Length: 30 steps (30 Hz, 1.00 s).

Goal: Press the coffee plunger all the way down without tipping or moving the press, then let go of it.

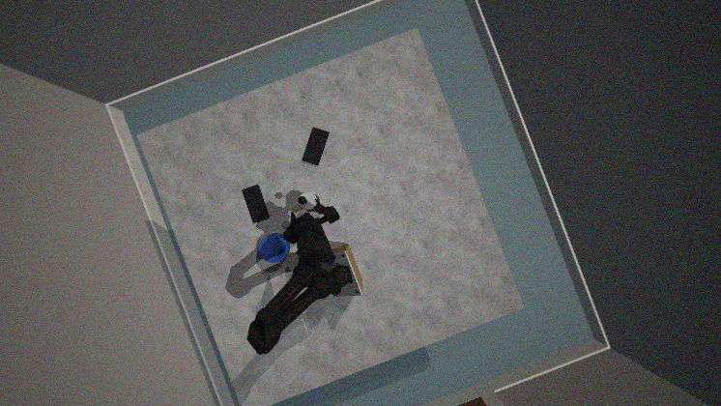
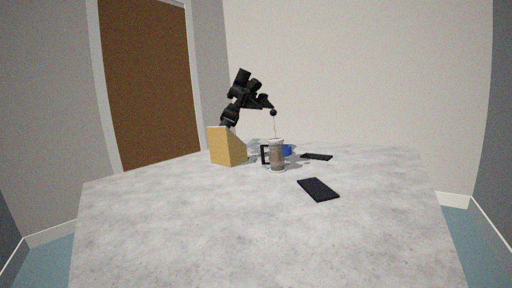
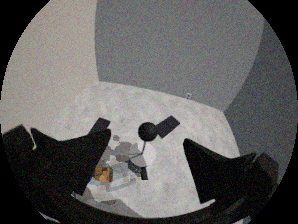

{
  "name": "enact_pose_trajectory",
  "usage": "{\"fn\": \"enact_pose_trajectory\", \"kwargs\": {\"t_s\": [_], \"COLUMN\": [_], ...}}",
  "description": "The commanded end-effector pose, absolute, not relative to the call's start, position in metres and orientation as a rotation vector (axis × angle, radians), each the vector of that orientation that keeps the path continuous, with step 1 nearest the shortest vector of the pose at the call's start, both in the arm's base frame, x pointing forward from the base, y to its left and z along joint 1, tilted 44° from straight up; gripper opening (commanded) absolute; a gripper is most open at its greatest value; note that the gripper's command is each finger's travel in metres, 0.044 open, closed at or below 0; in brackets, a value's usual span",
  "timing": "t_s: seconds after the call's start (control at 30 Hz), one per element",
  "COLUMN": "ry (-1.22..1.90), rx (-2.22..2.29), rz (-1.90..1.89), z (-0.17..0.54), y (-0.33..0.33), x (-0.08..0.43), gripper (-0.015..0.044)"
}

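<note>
- Black, flat and rectangular, the nearest slab [image 2: 318, 189] lies on the mottled grey stone-look table [image 2: 229, 228] in front of you.
- Behind it you see the coffee press [image 2: 276, 154]: an upright clear cylinder of brown liquid with a black handle at its side.
- Its thin rod rises straight to the round black plunger knob [image 2: 272, 112], raised high above the lid.
- Just left stands a tan wedge-shaped block [image 2: 224, 145]; a blue bowl [image 2: 287, 149] and a second black slab [image 2: 316, 156] sit beyond.
- Your arm folds up from behind the block, wrist bent forward and down.
- Your gripper [image 3: 145, 145] is spread wide and grips nothing; the knob sits between the fingers in the wrist view, apparently just beyond the tips.
</note>
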<state>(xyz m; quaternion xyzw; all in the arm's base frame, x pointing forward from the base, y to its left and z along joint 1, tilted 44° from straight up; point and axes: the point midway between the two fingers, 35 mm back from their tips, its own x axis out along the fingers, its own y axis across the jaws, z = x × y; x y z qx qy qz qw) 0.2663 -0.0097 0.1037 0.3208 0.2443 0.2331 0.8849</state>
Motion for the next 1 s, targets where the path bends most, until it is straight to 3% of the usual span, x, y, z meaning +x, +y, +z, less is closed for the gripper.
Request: {"fn": "enact_pose_trajectory", "kwargs": {"t_s": [0.0, 0.6, 0.97], "ry": [0.515, 0.507, 0.507], "rx": [0.674, 0.678, 0.678], "rz": [0.478, 0.481, 0.481], "z": [0.1, 0.093, 0.093], "y": [-0.007, 0.01, 0.01], "x": [0.271, 0.291, 0.291], "gripper": [0.044, 0.044, 0.0151]}}
